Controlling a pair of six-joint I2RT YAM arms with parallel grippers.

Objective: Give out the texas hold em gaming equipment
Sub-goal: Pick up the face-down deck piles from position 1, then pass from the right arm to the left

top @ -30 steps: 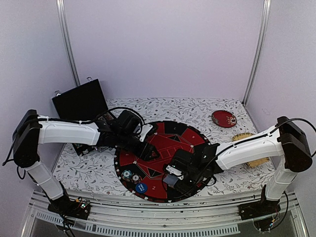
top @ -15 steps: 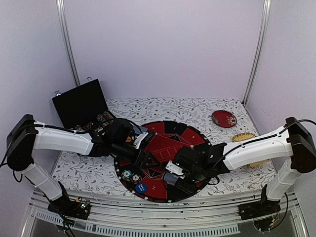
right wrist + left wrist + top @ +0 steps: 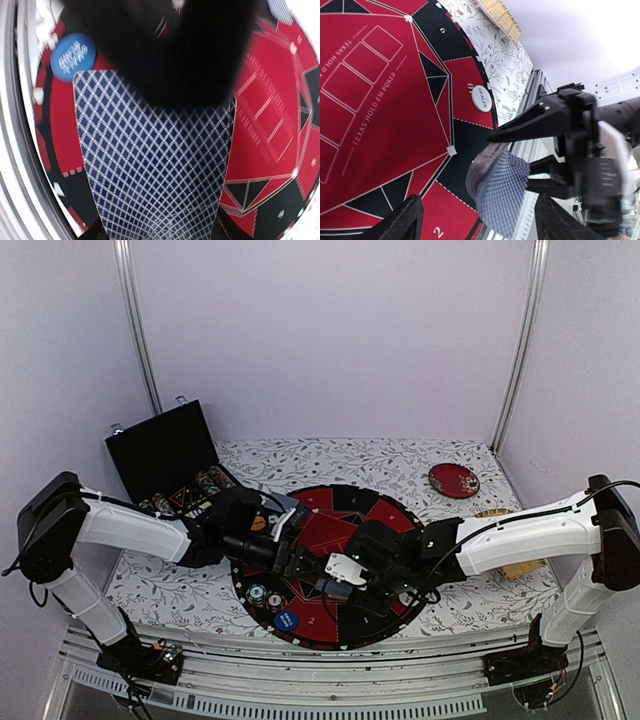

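From above, the left gripper and right gripper meet over the round poker mat, with a blue button disc on it. The left wrist view alone reads "TEXAS HOLD EM POKER" and "DEALER" on a white button; the left jaws gape, empty. The right wrist view shows the playing card, lattice back up, with the right jaws clamped on it; the disc's lettering is blurred.

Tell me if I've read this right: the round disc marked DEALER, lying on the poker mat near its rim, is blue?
Not quite. The DEALER disc is white, not blue. It does lie on the mat near its rim, as the left wrist view shows. The blue disc is a different one.
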